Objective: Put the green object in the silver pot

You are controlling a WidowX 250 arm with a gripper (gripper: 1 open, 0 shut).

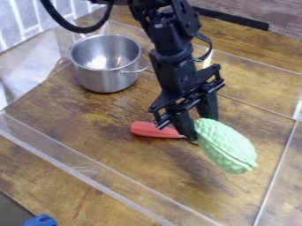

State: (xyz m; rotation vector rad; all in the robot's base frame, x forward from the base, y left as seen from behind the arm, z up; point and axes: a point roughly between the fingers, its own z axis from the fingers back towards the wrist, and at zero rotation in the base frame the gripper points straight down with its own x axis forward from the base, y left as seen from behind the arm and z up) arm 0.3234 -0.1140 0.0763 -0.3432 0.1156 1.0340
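Observation:
The green object [227,146], a light green bumpy oval, lies tilted at the right of the wooden table with its upper left end between my fingers. My gripper [192,126] points steeply down and is shut on that end. The silver pot [104,62] stands upright and empty at the back left, well apart from the gripper. Whether the green object rests on the wood or hangs just above it I cannot tell.
A red-handled spoon [154,131] lies flat right beside the gripper's left side, partly hidden by the fingers. A clear low wall [71,163] borders the wooden surface at the front and left. A small blue thing [41,220] sits at the bottom left corner.

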